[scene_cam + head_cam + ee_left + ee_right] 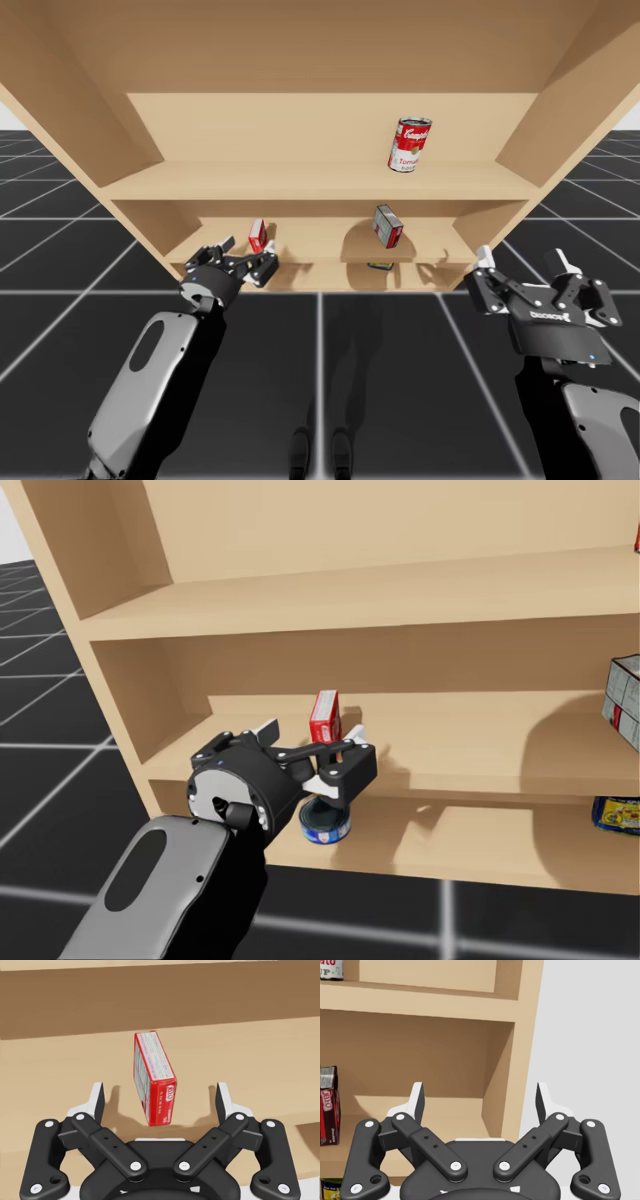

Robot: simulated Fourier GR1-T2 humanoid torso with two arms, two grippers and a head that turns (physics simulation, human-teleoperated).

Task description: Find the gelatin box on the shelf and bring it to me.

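A small red box point(155, 1080) stands tilted on the middle shelf point(320, 247), toward its left end. My left gripper point(160, 1097) is open just in front of it, and the box's near end lies in the gap between the fingers, touching neither. In the head view the same red box point(325, 716) rises just behind my left gripper point(322, 750). From the high view, the red box point(258, 235) sits just beyond my left gripper point(252, 258). My right gripper point(524, 262) hangs open and empty off the shelf's right front corner.
A grey and dark-red box point(388, 225) leans mid-shelf to the right. A red and white can point(410, 143) stands on the upper shelf. On the bottom shelf sit a blue can point(325, 823) under my left gripper and a blue-yellow item point(615, 815). The shelf's right side wall point(520, 1060) faces my right gripper point(480, 1097).
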